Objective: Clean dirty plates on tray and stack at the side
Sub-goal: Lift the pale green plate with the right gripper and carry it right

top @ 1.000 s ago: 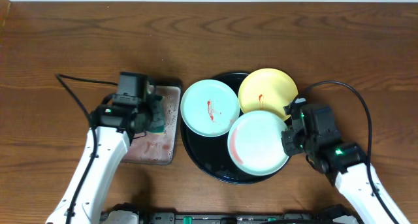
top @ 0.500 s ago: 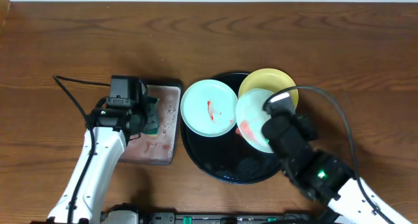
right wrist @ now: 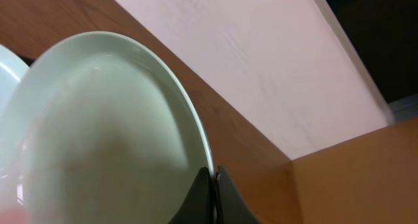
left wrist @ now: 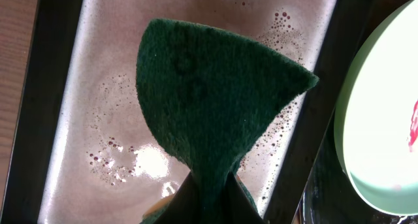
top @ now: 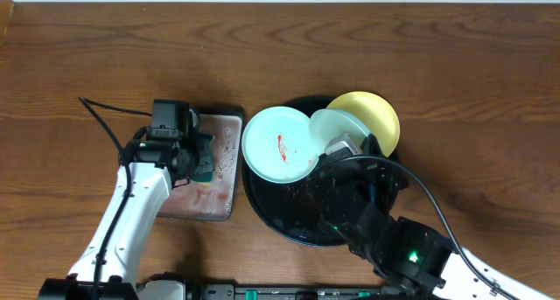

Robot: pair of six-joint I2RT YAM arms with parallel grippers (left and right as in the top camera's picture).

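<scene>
My right gripper (top: pixel 343 148) is shut on the rim of a pale mint plate (top: pixel 329 125) and holds it tilted on edge above the round black tray (top: pixel 269 205). In the right wrist view the fingertips (right wrist: pixel 213 175) pinch that plate's rim (right wrist: pixel 111 126). A second mint plate (top: pixel 280 143) with a red smear lies on the tray's left side and also shows in the left wrist view (left wrist: pixel 379 132). The yellow plate (top: pixel 374 116) lies at the tray's back right. My left gripper (top: pixel 198 156) is shut on a green sponge (left wrist: pixel 215 100) above the rectangular tray.
The small rectangular black-rimmed tray (top: pixel 223 195) with a wet, pinkish inside (left wrist: pixel 104 119) lies left of the round tray. My right arm's body (top: pixel 385 239) covers the front right of the round tray. Brown wooden table (top: pixel 437 55) lies all round.
My right gripper has lifted the mint plate off the tray's front right, tilted it on edge and carried it back and left. The left gripper with the sponge has barely moved.
</scene>
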